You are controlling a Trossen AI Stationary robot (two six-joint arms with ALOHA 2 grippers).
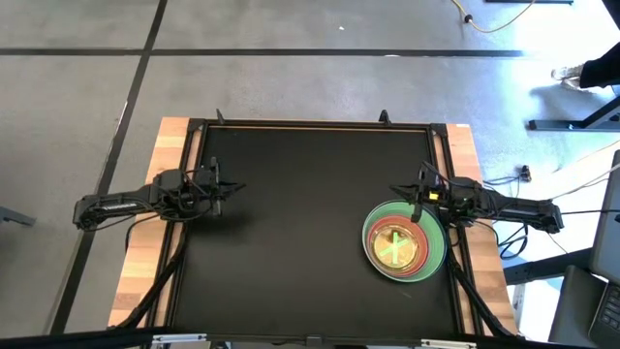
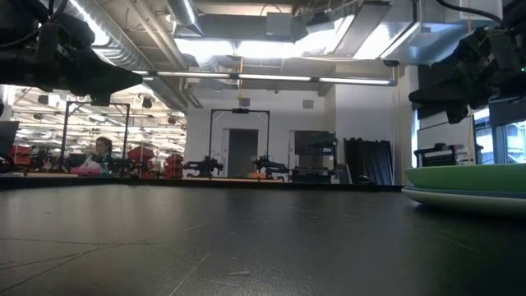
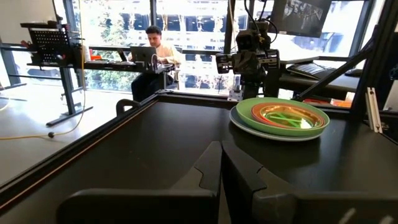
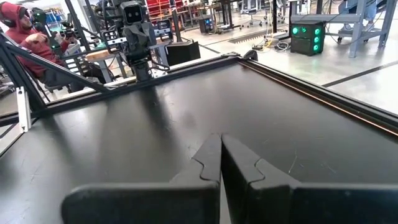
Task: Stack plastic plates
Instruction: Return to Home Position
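The plates (image 1: 403, 244) lie in one stack at the right side of the black worktop (image 1: 291, 262), with a white one at the bottom. The right end effector (image 1: 418, 194), closed together, hangs over the stack's far edge. The left end effector (image 1: 225, 187), also closed together, is well apart at the left side. A person (image 3: 155, 50) sits in the room beyond.

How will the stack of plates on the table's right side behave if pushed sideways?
The stack of plates would probably slide as one, since its wide white bottom plate lies flat on the smooth black table. The nested upper plates look shallow and light, so a hard shove might shift them. Tipping seems unlikely.
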